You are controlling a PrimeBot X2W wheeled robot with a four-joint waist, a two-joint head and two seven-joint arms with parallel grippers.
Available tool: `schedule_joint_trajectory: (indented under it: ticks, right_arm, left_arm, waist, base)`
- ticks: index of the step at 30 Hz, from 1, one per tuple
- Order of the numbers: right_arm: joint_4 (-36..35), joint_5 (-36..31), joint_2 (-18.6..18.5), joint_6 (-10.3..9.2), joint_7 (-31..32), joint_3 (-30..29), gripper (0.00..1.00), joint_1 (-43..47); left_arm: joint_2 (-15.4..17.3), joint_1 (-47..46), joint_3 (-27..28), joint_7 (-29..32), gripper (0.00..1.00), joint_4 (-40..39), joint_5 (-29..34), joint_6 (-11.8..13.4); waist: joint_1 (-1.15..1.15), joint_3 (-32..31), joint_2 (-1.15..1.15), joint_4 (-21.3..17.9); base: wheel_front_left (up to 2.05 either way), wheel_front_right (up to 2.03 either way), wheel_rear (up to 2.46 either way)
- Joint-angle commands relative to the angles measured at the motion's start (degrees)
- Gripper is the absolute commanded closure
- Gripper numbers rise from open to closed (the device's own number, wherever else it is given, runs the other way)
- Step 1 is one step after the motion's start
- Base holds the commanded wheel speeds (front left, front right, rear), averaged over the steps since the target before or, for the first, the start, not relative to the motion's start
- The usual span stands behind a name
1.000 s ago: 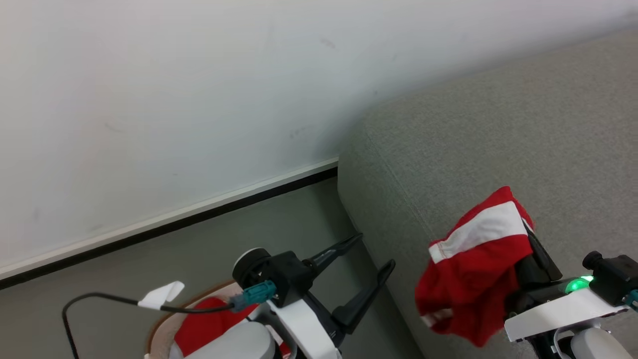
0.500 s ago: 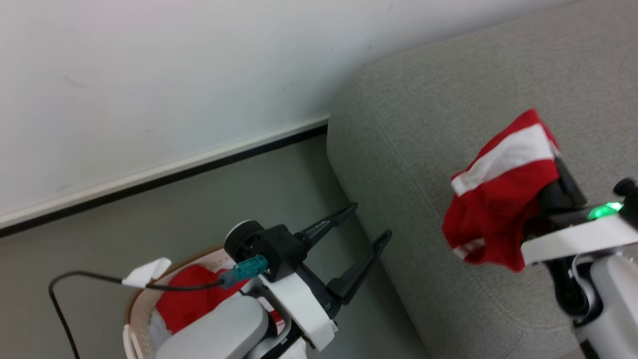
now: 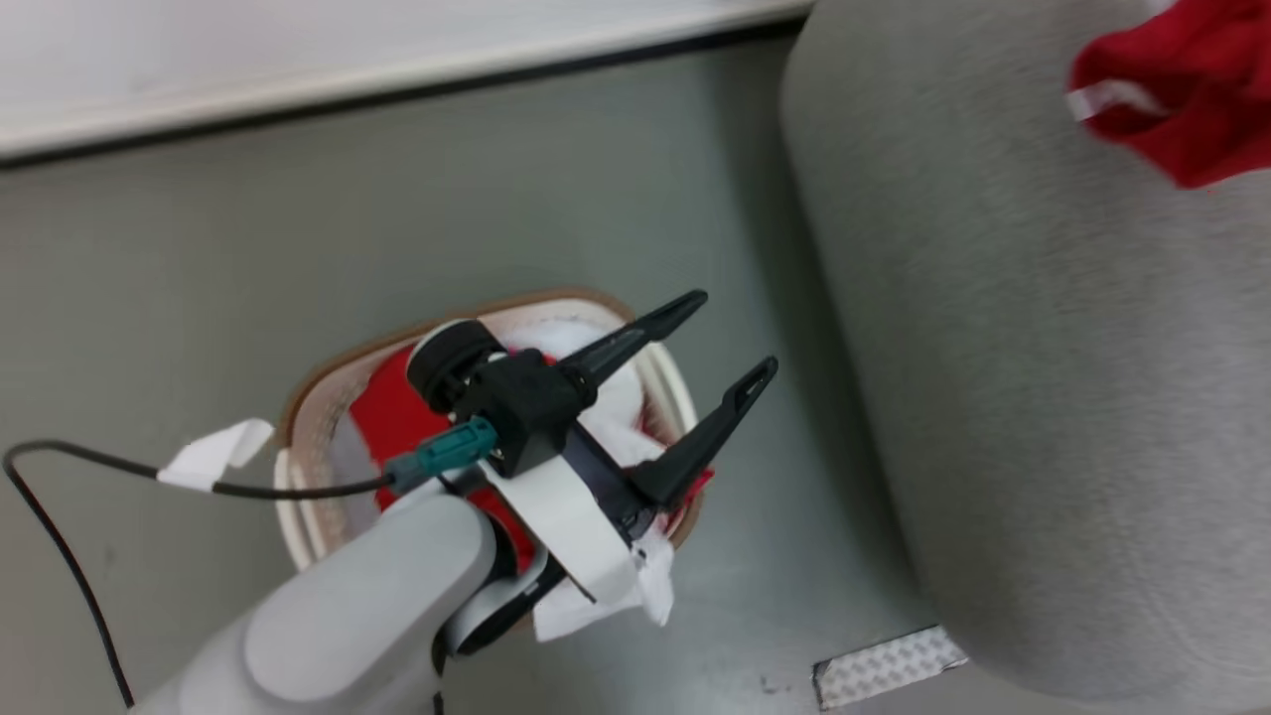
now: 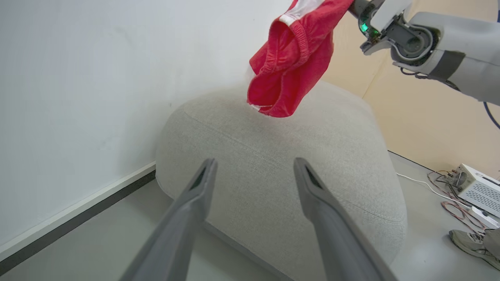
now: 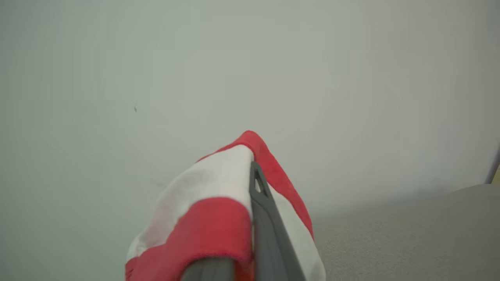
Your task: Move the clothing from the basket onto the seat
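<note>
The seat is seen as a large rounded block, upholstered in grey coarse-woven fabric with a stitched seam near its edge; it is set on a smooth grey floor beside a plain white wall. A soft red garment with a white panel and a ribbed hem is clamped in the right pincer, whose dark fingers are pressed together over the cloth; the right arm is held raised and outstretched, so that the garment is hung bunched over the seat; whether it touches the seat cannot be told. The basket, of white perforated plastic with a brown rim and a rounded outline, is stood on the floor near the seat; more red clothing and pale lining are seen inside it. The left pincer is held above the basket, empty, its two long tapered fingers spread wide and pointed towards the seat; a black cable is plugged in at its wrist.
</note>
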Motion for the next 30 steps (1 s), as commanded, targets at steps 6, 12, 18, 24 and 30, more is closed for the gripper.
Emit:
schedule_joint_trajectory:
  ticks: [6, 12, 18, 24, 30]
  right_arm:
    - [10.5, -0.3, -3.0, -0.12, 2.8, -5.4, 1.00, -5.0]
    - [20.0, -5.0, -4.1, -0.12, 8.3, -0.5, 0.00, -5.1]
    - [22.6, -5.8, -4.9, -0.12, 12.5, 6.2, 0.00, -3.5]
    - [22.7, -3.2, -6.2, -0.12, 17.5, 13.6, 0.00, -0.8]
    - [18.5, -1.2, -8.7, -0.12, 21.1, 20.9, 0.00, 2.4]
  left_arm:
    - [0.9, -2.5, 0.8, -0.5, 0.00, -0.1, 1.0, -0.4]
    - [0.4, -1.5, 0.8, -1.7, 0.00, 1.8, 0.1, -0.6]
    - [-0.1, -0.1, 1.0, -2.8, 0.00, 3.6, -0.6, -0.7]
    - [-0.9, 2.0, 1.3, -3.6, 0.00, 5.9, -1.5, -0.3]
    - [-1.0, 5.8, 2.2, -4.1, 0.00, 8.0, -2.7, 0.5]
  waist:
    - [-0.02, 9.1, 0.00, 7.6]
    - [-0.02, 8.4, 0.00, 8.2]
    - [-0.02, 5.2, 0.00, 7.5]
    - [-0.02, -0.7, 0.00, 6.3]
    - [-0.02, -7.9, 0.00, 5.2]
  base:
    - [0.00, 0.00, 0.00]
    - [0.00, 0.00, 0.00]
    - [0.00, 0.00, 0.00]
    - [0.00, 0.00, 0.00]
    - [0.00, 0.00, 0.00]
